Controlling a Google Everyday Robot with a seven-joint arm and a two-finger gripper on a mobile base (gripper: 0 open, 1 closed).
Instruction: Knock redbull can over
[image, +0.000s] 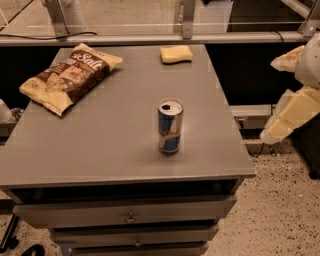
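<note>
Well apart from the upright redbull can (170, 126), tool (270, 99) spread, empty.

The redbull can (170, 126) shows glossy printed metal and a bare silver top on the smooth, matt grey table (100, 145). Behind it lie a shiny, crinkled chip bag (70, 76) and a porous yellow sponge (176, 54). The gripper (292, 114), matt cream plastic, hangs beyond the table's right edge.

Dim overhead light glaring softly on the desk (100, 150); redbull can (170, 126) casting a faint shadow; claw (286, 107) glowing pale at the right edge
</note>
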